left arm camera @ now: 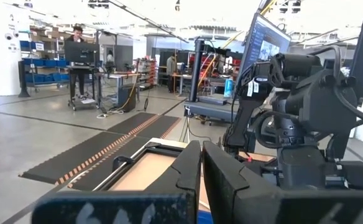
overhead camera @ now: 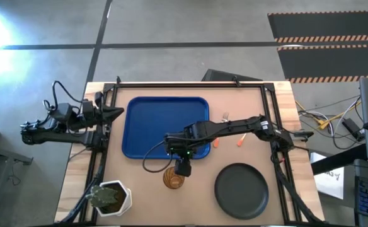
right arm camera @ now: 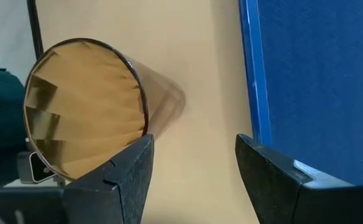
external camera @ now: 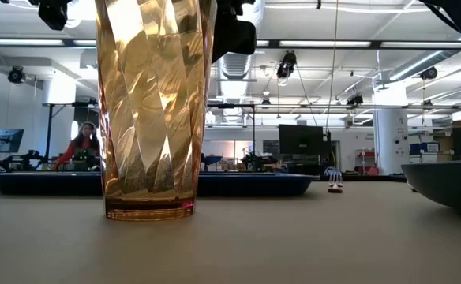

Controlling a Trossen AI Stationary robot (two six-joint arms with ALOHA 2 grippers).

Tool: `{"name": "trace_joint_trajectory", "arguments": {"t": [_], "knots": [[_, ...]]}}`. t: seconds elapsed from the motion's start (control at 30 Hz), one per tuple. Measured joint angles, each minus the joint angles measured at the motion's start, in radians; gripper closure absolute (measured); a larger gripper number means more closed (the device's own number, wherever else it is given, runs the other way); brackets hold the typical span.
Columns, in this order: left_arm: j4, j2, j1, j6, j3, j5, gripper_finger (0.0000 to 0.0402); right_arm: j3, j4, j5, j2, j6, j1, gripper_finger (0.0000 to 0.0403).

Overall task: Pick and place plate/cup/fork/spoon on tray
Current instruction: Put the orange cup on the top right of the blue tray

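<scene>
Two arms: right one reaching across, left one parked at the surface's left edge.
Right claw (right arm camera: 194,177): spread, above the cup (overhead camera: 173,178), not gripping it.
Left claw (left arm camera: 201,180): fingers pressed together, holding nothing.
Cup: upright on the bare surface (overhead camera: 143,189), just beside the tray's near edge.
Tray (overhead camera: 159,123): blue, nothing lying on it.
Plate (overhead camera: 241,190): on the surface, right of the cup.
Fork (overhead camera: 225,117): just off the tray's right side; spoon not clear to me.
Plant pot (overhead camera: 110,198): near-left corner.
</scene>
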Motion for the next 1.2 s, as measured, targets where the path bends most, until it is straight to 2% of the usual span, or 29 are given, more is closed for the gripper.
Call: {"name": "trace_joint_trajectory", "arguments": {"t": [0.33, 0.7, 1.2], "knots": [[-0.006, 0.0, 0.0, 0.0, 0.0, 0.0, 0.0402, 0.0, -0.017, 0.0, 0.0, 0.054, 0.0, 0.0186], [-0.006, 0.0, 0.0, 0.0, 0.0, 0.0, 0.0402, 0.0, -0.037, -0.004, -0.003, 0.122, 0.01, 0.0152], [-0.007, 0.0, 0.0, 0.0, 0.0, 0.0, 0.0402, 0.0, 0.025, -0.105, -0.004, 0.114, 0.013, 0.0156]]}}
